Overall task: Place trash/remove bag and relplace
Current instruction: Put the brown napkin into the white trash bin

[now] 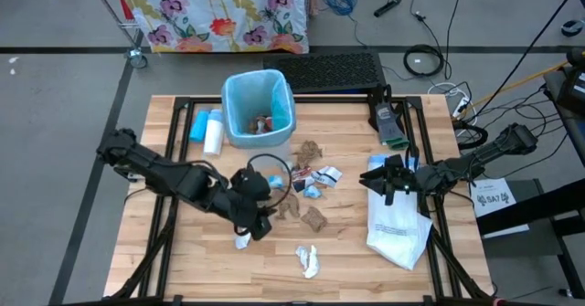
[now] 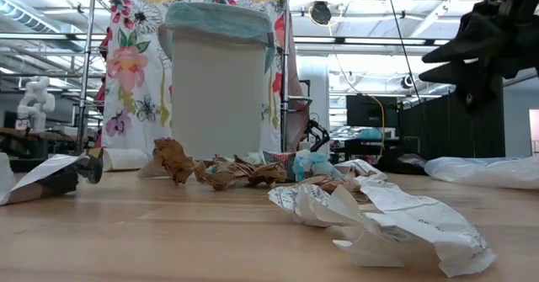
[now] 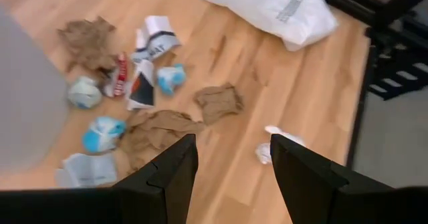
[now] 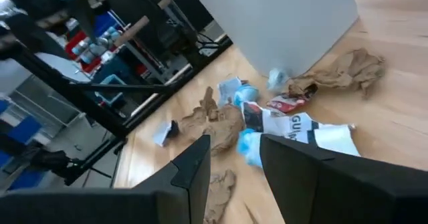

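Fingers [image 3: 175, 174] of the left gripper [image 1: 259, 222] stand spread and empty, in front of the bin [image 1: 259, 108]. Right gripper [image 1: 395, 184] is half spread, holding nothing, over the white bag [image 1: 398, 222]. Trash [image 1: 309, 180] lies scattered on the worktop [image 1: 338, 251] in front of the bin, which the blue bag [image 1: 234, 91] lines

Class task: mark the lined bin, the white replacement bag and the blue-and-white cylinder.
bin [image 1: 228, 100], high view, left rim.
white replacement bag [image 1: 398, 228], high view, middle.
blue-and-white cylinder [image 1: 213, 134], high view, white body.
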`<state>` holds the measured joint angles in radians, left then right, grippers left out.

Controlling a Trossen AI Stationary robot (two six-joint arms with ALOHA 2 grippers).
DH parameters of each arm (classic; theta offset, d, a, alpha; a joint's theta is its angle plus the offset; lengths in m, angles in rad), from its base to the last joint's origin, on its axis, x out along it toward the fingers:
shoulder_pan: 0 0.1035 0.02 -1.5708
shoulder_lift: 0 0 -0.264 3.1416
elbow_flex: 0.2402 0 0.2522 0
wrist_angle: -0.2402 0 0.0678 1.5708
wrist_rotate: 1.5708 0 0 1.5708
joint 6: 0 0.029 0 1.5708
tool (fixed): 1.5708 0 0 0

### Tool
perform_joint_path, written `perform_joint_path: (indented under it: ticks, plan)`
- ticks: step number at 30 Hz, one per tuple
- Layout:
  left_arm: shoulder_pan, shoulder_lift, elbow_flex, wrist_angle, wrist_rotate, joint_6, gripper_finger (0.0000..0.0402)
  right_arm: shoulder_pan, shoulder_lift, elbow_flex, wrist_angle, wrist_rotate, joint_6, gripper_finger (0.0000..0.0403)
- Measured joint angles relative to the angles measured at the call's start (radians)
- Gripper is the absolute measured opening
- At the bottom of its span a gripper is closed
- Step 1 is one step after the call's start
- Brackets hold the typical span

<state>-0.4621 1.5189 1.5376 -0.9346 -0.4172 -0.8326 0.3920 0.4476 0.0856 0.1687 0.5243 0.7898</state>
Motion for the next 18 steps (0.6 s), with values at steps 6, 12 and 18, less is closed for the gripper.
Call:
perform_joint_path:
  ticks: [6,12,18]
  plan:
    - [-0.018,-0.097,-0.168,0.095,-0.058,0.002,0.0191,0.000,0.016,0.106,-0.059,-0.007,-0.102,0.0104]
    - [-0.015,-0.209,-0.454,0.374,-0.030,0.027,0.0191,0.000,0.106,0.392,-0.356,-0.001,-0.267,0.0069]
    - [-0.015,-0.317,-0.674,0.535,0.075,0.030,0.0191,-0.001,0.282,0.646,-0.616,0.007,-0.247,0.0060]
